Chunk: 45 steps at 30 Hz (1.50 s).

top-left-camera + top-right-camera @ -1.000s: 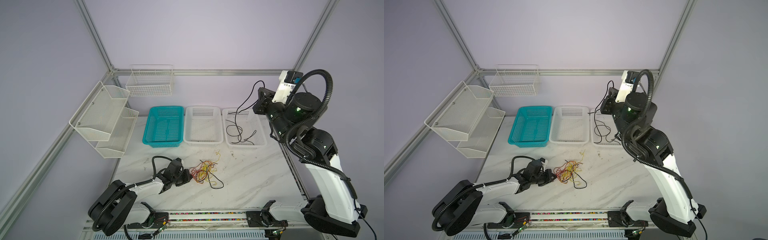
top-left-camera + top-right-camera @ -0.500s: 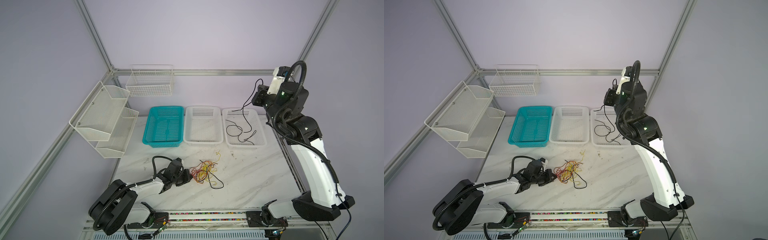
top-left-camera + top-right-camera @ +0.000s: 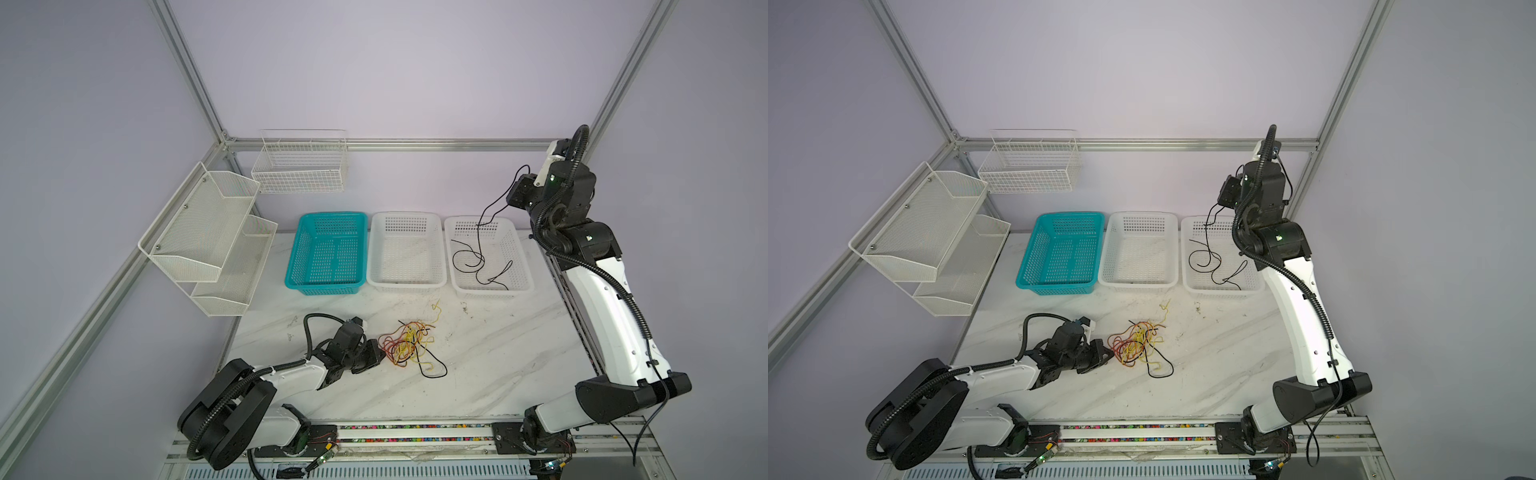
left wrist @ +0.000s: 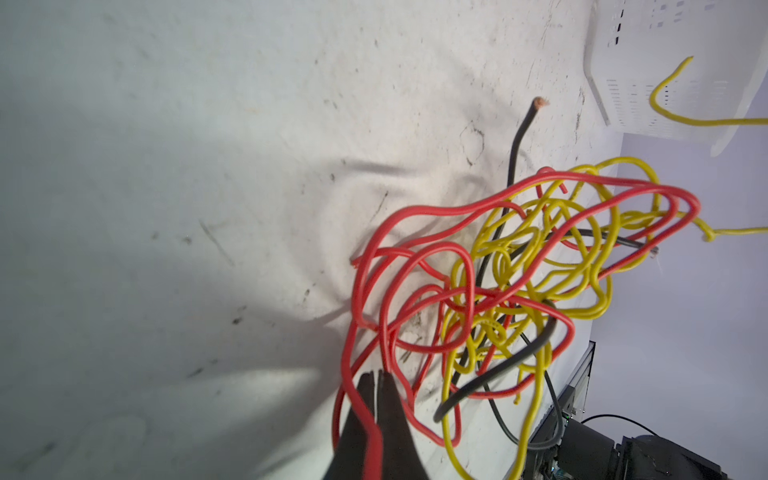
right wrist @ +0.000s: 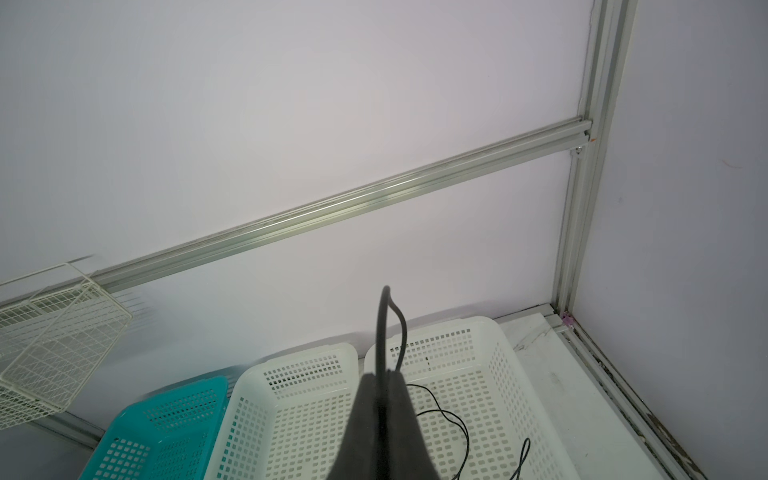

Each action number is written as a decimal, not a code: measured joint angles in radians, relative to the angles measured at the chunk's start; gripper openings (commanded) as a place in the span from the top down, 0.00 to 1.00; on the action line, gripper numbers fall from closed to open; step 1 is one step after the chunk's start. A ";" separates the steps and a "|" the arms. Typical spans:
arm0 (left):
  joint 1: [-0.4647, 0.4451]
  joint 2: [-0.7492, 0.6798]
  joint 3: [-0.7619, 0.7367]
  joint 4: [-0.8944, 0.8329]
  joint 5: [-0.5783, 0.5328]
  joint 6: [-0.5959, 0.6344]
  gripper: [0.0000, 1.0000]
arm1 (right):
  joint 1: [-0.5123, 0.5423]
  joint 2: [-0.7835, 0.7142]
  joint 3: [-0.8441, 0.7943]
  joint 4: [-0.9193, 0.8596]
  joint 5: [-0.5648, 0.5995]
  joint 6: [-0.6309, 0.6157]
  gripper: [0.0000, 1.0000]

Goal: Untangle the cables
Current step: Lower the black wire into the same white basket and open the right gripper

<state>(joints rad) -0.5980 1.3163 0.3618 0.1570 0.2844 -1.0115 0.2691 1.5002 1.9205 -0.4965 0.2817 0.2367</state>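
Left wrist view: left tool [image 4: 377, 378] clamped on red cable [image 4: 436, 210]. Right tool [image 5: 384, 376] pinches black cable [image 5: 379, 328] over basket [image 5: 494, 332]; releasing off-centre could drape it outside.

Both top views look down from high above the near edge of the table [image 3: 498, 374] toward the back wall [image 3: 415, 83]. They take in nearly the same whole scene, shifted slightly sideways. The left wrist camera sits low and very close. It is rolled sideways and looks past the left claw [image 4: 379, 374] at the cable tangle [image 4: 498, 291], which lies lower centre in both top views. The right wrist camera sits high, facing the back wall over the right claw [image 5: 382, 376]. With both top views it shares the black cable [image 5: 380, 324] and the white basket [image 5: 457, 345].
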 measured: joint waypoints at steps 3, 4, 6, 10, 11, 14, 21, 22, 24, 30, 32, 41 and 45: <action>0.000 0.003 -0.002 0.011 0.000 0.000 1.00 | -0.024 0.000 -0.091 0.057 -0.013 0.023 1.00; 0.000 0.008 -0.002 0.016 0.001 0.000 1.00 | -0.030 0.000 -0.124 0.076 -0.018 0.031 1.00; 0.000 0.020 -0.002 0.025 0.003 -0.002 1.00 | -0.042 0.000 -0.189 0.099 -0.033 0.053 1.00; -0.001 0.038 -0.002 0.047 0.010 -0.004 1.00 | -0.054 0.001 -0.276 0.137 -0.056 0.102 1.00; -0.001 0.040 -0.002 0.052 0.012 -0.005 1.00 | -0.055 0.002 -0.294 0.154 -0.062 0.115 1.00; -0.004 0.047 -0.002 0.064 0.016 -0.011 1.00 | -0.059 0.002 -0.357 0.214 -0.076 0.153 1.00; -0.005 0.048 -0.002 0.067 0.019 -0.020 1.00 | -0.089 0.068 -0.505 0.305 -0.128 0.230 1.00; -0.006 0.048 -0.002 0.067 0.019 -0.021 1.00 | -0.092 0.084 -0.514 0.311 -0.137 0.238 1.00; -0.006 0.048 -0.002 0.067 0.019 -0.023 1.00 | -0.098 0.121 -0.534 0.327 -0.151 0.255 1.00; -0.006 0.047 -0.008 0.074 0.021 -0.025 1.00 | -0.114 0.204 -0.575 0.354 -0.193 0.290 1.00; -0.006 0.047 -0.009 0.075 0.022 -0.025 1.00 | -0.122 0.229 -0.584 0.360 -0.209 0.299 1.00; -0.006 0.047 -0.009 0.077 0.023 -0.026 1.00 | -0.158 0.259 -0.621 0.359 -0.253 0.343 0.88; -0.006 0.053 -0.009 0.087 0.024 -0.026 1.00 | -0.158 0.236 -0.640 0.359 -0.270 0.356 0.79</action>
<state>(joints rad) -0.6044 1.3689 0.3527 0.2440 0.3080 -1.0374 0.1112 1.7359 1.2804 -0.1375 0.0116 0.5930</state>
